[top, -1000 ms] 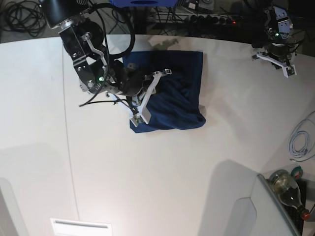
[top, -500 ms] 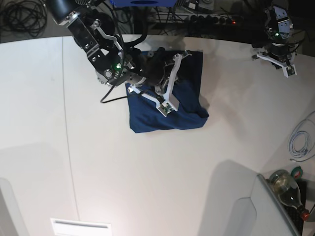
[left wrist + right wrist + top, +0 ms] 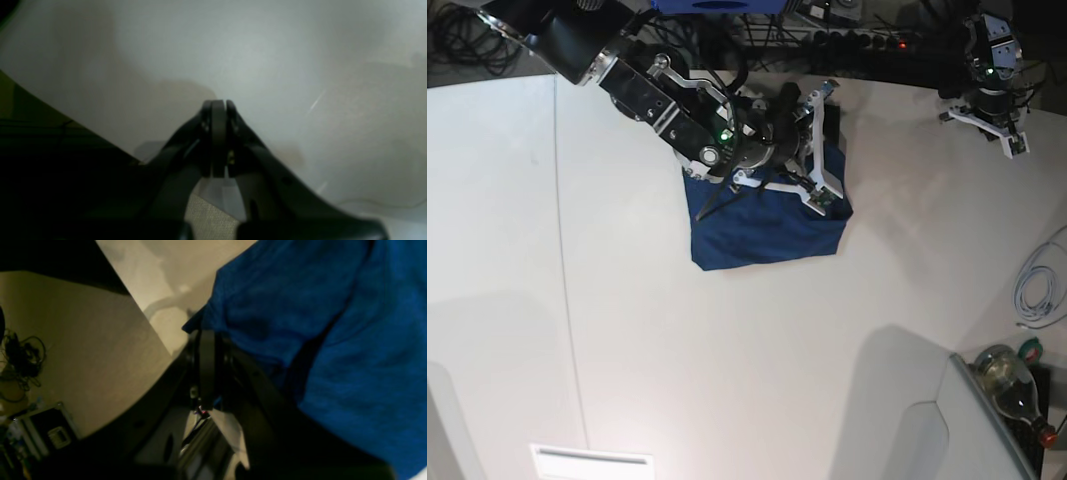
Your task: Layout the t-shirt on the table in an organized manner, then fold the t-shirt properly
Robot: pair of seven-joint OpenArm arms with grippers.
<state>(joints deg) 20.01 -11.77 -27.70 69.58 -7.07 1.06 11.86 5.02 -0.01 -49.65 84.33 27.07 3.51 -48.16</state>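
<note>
t-shirt [image 3: 757, 230]: dark navy, bunched in a rough square on the white table [image 3: 727, 380], upper centre of the base view.
right end effector [image 3: 206, 336]: jaws pressed together at the shirt's edge, a blue fold pinched against them.
left end effector [image 3: 218, 106]: closed on nothing, over bare table at the upper right.

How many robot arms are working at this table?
2. The right arm reaches over the t-shirt near the table's far edge; the left arm sits at the far right corner, away from the cloth.
</note>
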